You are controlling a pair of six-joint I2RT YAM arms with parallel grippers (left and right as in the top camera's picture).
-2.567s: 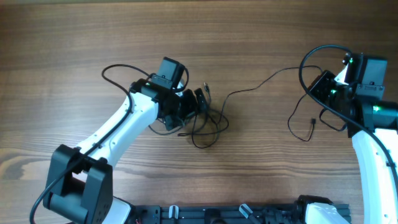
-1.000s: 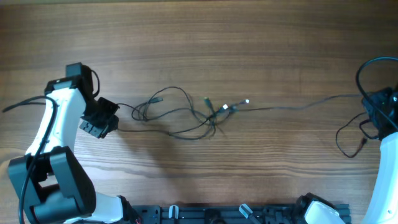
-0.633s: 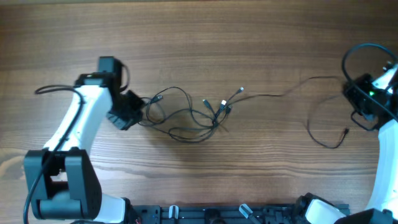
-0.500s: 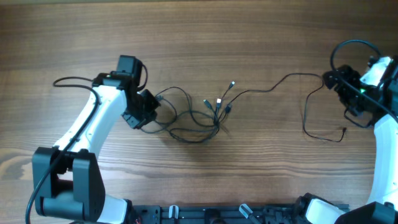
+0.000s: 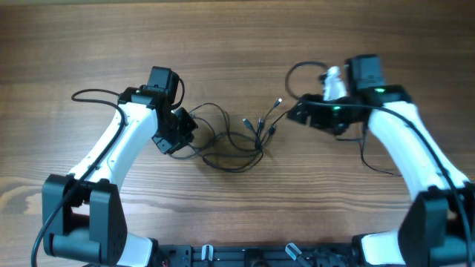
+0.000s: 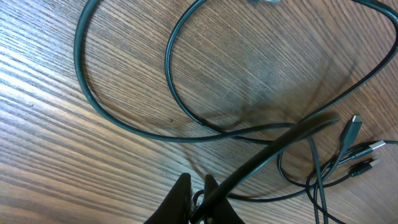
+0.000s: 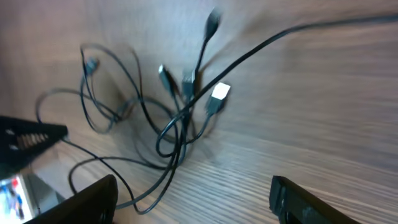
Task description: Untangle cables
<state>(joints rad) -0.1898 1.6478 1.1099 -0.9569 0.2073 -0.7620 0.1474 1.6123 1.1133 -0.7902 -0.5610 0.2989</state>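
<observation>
The thin black plug-ended cables [image 5: 258, 133] are lying mostly knotted; the left gripper [image 5: 183, 137], at 9 o'clock, is pinching 1 strand, the right gripper [image 5: 295, 115] is gaping empty.

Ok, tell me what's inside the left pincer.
A black cable comes out of the shut left pincer and runs toward the plugs. The gripped stretch itself is hidden.
</observation>
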